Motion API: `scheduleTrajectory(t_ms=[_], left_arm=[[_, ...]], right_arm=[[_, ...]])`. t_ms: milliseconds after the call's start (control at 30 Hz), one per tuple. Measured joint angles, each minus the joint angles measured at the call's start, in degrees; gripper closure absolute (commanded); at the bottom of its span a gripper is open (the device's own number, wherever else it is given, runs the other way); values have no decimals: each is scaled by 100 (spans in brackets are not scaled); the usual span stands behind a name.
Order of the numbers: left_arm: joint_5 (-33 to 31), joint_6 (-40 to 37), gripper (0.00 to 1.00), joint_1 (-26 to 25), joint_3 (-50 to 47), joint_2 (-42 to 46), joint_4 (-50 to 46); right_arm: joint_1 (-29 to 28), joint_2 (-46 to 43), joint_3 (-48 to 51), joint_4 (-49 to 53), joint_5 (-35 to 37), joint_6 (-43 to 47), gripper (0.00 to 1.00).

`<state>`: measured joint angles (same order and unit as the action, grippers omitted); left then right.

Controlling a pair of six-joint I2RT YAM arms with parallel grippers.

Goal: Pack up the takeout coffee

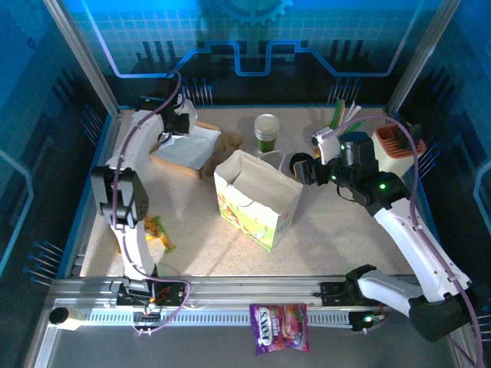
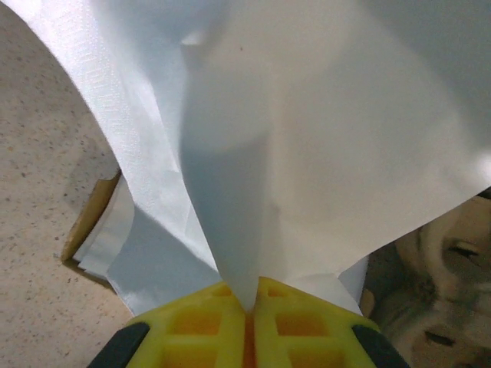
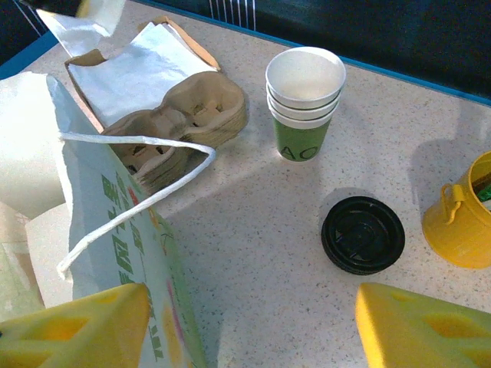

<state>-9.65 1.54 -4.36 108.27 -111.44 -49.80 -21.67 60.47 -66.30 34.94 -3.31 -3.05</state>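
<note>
The left gripper is pinched shut on a white paper sheet near the back left corner of the bench. The right gripper is wide open and holds nothing, just beside the paper bag. Past it a black lid lies flat. The cups stand stacked near the back edge.

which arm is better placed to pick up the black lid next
Right. The right gripper is open near the lid; the left gripper is shut on a white paper sheet.
</note>
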Motion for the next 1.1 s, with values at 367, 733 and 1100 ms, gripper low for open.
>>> scheduleTrajectory(t_ms=[367, 733, 1100], left_arm=[[-142, -673, 90, -1102, -1178, 2343, 1047], [-634, -2962, 88, -3104, -1827, 3560, 1515], [-699, -4197, 85, -4019, -2236, 3676, 1408]], right_arm=[[0, 79, -247, -131, -367, -129, 28], [192, 118, -273, -199, -385, -129, 27], [424, -197, -219, -197, -435, -214, 27]])
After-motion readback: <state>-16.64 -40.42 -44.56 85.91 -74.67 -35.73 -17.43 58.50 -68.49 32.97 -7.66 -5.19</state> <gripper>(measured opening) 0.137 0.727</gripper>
